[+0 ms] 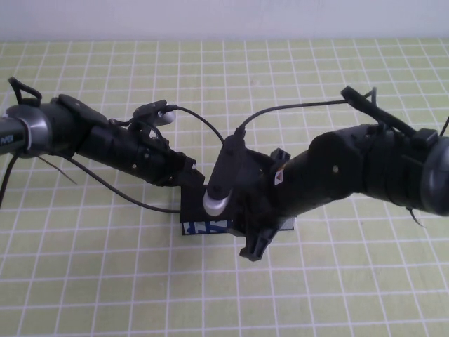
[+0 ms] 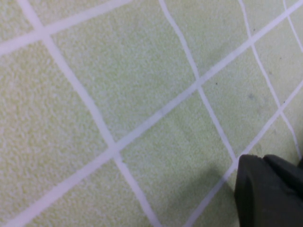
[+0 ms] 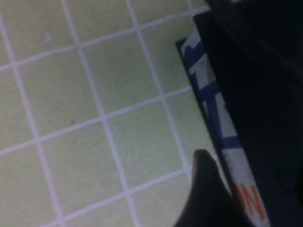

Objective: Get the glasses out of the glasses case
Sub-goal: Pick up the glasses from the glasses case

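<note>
Left gripper (image 1: 188,174) down at the left end of the glasses case (image 1: 205,226), mid-table; finger state impossible to tell. Right gripper (image 1: 256,246) over the case's right part, one finger (image 3: 206,194) just outside the white printed front; spread not visible either. Glasses hidden. Probably light, stiff, scratch-prone: best pinched at the bridge. Case matte black, blue and orange marks.

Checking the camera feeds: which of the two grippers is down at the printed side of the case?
The right gripper: its wrist view shows the glasses case beside a fingertip; the left gripper view shows only mat.
</note>
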{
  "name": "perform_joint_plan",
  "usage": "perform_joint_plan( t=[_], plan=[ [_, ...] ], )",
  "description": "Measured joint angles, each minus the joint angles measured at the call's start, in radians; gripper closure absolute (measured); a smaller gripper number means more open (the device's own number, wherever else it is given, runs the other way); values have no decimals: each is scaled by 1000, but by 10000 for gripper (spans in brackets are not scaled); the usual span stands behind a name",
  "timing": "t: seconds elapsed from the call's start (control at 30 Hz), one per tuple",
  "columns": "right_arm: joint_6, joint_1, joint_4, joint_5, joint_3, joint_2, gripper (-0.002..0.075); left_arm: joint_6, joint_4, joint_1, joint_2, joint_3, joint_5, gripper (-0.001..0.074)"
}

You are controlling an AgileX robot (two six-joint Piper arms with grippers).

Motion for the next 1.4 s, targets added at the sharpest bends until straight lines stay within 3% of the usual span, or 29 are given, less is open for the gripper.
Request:
perform_joint_plan(
  t=[0.27, 0.6, 0.7, 0.9, 1.23, 1.4],
  plan=[
    [-125, 4, -37, -114, -1, 58, 384, 0, 0, 0, 0, 0, 0, 739],
    [-134, 4, -121, -211, -2, 120, 396, 0, 0, 0, 0, 0, 2, 739],
    [-137, 6, -134, -218, -2, 121, 450, 0, 0, 0, 0, -2, 1, 739],
    [-145, 12, -143, -212, -5, 109, 656, 0, 1, 2, 0, -8, -8, 739],
    [-94, 10, -144, -230, -5, 32, 722, 0, 11, 2, 0, -8, 19, 739],
    [-77, 10, -144, -243, -5, 32, 725, 0, 28, 48, -71, -8, 28, 739]
  ],
)
